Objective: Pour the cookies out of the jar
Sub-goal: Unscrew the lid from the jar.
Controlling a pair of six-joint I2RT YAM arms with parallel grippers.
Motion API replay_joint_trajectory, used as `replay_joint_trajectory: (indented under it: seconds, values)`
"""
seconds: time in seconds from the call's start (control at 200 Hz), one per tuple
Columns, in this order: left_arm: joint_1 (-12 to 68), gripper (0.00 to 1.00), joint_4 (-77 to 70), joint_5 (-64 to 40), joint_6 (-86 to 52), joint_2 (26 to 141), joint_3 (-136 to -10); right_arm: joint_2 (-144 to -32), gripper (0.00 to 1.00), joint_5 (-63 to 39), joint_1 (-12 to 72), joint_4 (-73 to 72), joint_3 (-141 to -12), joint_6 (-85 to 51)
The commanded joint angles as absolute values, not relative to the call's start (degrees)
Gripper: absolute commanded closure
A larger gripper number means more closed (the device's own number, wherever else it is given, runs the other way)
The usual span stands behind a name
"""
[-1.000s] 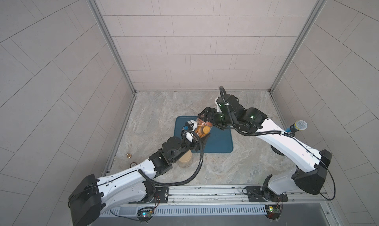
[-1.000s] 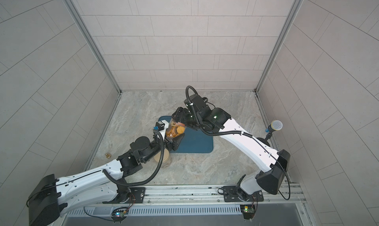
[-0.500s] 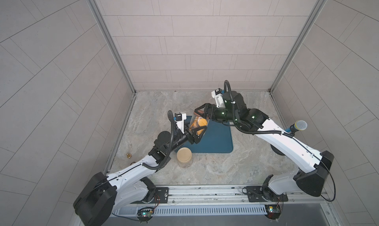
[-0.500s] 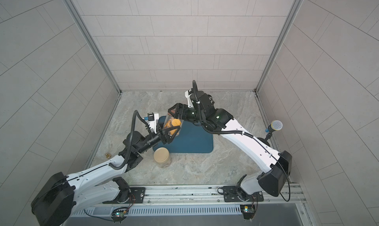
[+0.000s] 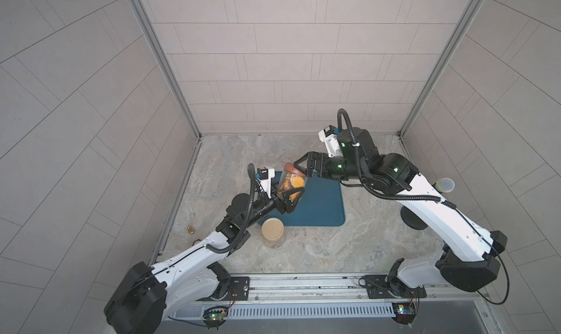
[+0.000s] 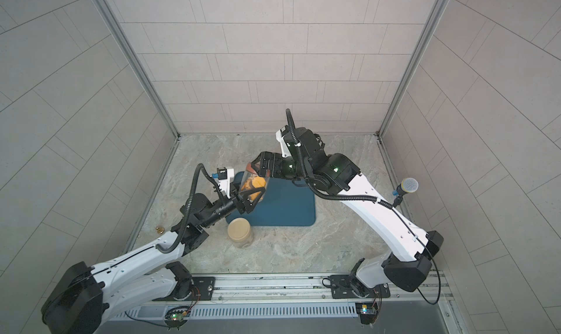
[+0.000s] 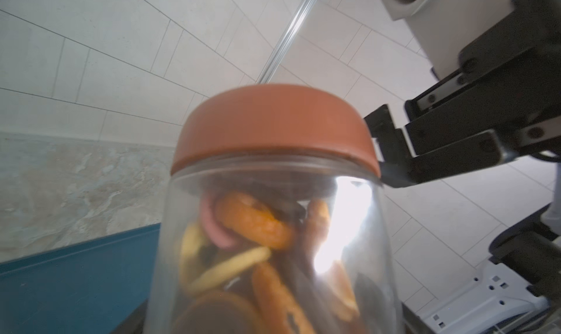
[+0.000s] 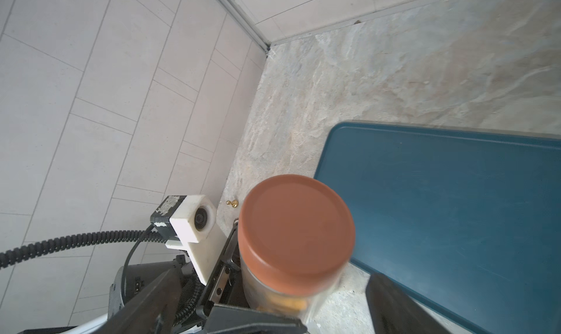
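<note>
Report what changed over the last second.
The left gripper, shut on the cookie jar, swung its arm aside toward the left wall, uncovering the tan-lidded jar it had partly hidden. The right gripper, jaws open at the brown lid, shifted its wrist slightly. The held jar barely shifted; lid on, blue mat and tan-lidded jar unmoved.

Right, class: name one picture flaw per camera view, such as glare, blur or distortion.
Left wrist view: the jar fills the frame out of focus, with white glare on its glass beside the cookies. Right wrist view: the lid is soft and the right arm's fingers are dark blurs, while the blue tray looks sharper. Both top views: even light, but tile lines on the walls bow.
</note>
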State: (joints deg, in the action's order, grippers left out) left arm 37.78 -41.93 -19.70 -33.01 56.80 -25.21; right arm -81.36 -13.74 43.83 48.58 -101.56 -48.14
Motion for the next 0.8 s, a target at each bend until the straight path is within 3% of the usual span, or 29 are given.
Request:
replay_joint_trajectory:
  seconds: [0.0, 0.255, 0.791]
  values:
    - [38.4, 1.0, -43.5, -15.2, -26.1, 51.9, -26.7, -83.2, 0.0, -7.4, 45.1, 58.5, -106.5, -49.7]
    - [44.3, 1.0, -34.1, -8.7, -13.7, 48.5, -28.7, -86.8, 0.0, -6.3, 49.2, 55.8, -107.6, -55.8]
    - [48.5, 1.0, -35.0, -1.7, -9.7, 47.7, -28.8, -85.9, 0.0, -3.9, 49.8, 50.2, -100.0, -63.6]
